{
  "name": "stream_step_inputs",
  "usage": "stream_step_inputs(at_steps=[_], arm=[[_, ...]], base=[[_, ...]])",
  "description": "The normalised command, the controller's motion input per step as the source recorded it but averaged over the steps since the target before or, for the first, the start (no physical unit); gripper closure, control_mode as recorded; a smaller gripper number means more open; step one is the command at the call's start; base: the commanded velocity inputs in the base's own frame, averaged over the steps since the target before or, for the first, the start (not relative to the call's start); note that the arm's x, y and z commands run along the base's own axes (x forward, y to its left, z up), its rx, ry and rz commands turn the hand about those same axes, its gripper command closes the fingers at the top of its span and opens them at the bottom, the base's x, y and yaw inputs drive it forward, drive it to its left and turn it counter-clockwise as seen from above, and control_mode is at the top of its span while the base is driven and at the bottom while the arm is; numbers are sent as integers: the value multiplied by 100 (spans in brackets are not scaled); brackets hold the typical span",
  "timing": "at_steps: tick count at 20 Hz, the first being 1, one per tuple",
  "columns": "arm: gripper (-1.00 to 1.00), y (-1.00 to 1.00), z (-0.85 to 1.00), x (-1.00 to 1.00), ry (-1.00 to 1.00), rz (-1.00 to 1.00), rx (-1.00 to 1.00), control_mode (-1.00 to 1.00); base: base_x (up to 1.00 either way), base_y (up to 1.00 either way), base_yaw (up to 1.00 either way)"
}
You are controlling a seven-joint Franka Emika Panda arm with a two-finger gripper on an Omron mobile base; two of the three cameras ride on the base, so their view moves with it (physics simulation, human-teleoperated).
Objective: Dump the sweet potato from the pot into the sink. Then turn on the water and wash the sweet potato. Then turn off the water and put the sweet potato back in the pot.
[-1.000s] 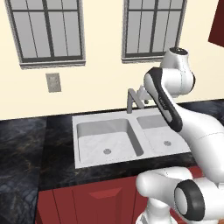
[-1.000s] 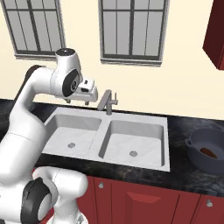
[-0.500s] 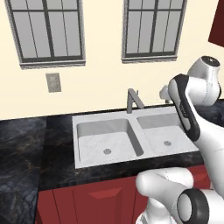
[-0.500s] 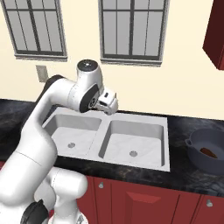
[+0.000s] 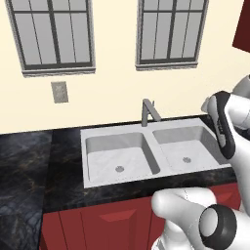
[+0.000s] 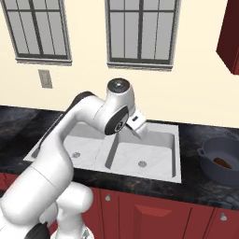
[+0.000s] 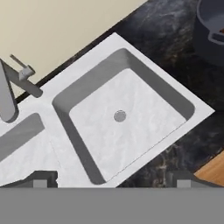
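Nothing of the task looks done yet: the sweet potato (image 6: 223, 162) sits inside the pot (image 6: 220, 163), which stands on the bench (image 6: 196, 184) to the right of the sink (image 6: 154, 165), both basins dry and bare, no water from the faucet (image 5: 149, 111). My tool (image 7: 111, 180) hangs above the sink's right basin holding nothing, tips wide apart at the bottom of the hand view. All left as I judge it: grab pot, dump, wash, water off, potato back in.
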Motion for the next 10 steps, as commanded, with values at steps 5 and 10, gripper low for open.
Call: stream_step_inputs(at_steps=[5, 10], arm=[[-100, -78, -18, 0, 0, -25, 16, -100], [-100, -80, -18, 0, 0, -24, 15, -100]], base=[[0, 0, 0], [0, 0, 0]])
